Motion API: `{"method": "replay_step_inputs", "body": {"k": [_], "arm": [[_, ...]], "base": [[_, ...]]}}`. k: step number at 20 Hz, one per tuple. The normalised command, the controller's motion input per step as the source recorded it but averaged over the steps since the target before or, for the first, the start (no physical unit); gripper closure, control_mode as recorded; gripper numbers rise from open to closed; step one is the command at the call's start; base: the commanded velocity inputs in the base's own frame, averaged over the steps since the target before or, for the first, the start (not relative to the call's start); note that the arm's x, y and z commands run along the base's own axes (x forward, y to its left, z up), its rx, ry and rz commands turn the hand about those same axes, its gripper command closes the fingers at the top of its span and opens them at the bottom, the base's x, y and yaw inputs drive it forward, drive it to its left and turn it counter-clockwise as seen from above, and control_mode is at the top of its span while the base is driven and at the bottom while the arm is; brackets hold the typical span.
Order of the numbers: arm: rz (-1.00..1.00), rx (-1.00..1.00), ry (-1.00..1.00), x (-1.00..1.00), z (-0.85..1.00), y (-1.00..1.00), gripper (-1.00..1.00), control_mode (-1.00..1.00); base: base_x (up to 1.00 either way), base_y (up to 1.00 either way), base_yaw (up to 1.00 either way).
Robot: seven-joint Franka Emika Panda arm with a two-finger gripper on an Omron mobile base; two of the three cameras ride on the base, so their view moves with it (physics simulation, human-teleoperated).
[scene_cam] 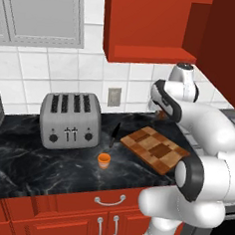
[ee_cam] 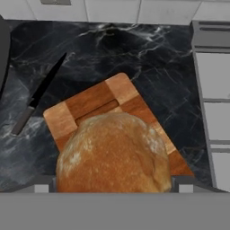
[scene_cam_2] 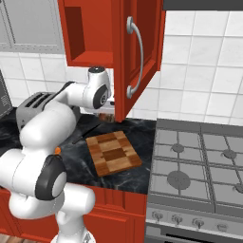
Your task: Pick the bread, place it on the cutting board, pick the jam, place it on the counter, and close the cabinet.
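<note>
Gripping bread (ee_cam: 114, 152), claw (ee_cam: 112, 186) closed.

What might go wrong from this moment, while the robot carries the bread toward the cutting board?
1. The bread is round; released from above the cutting board, it may roll off onto the counter, perhaps toward the knife.
2. The cabinet door hangs open close beside the arm; a wide swing could hit it.
3. The jam already stands on the counter, near the front edge.

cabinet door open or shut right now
Open. In the right base view the red cabinet shows its hollow inside, and its door swings out toward the camera, silver handle facing the stove.
</note>
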Motion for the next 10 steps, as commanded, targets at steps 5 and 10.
{"method": "replay_step_inputs", "body": {"k": [5,10], "arm": [[0.0,0.0,0.05,-0.04,-0.28,0.0,1.0,-1.0],[0.0,0.0,0.04,-0.04,-0.31,0.0,1.0,-1.0]], "base": [[0.0,0.0,0.0],[0.0,0.0,0.0]]}}
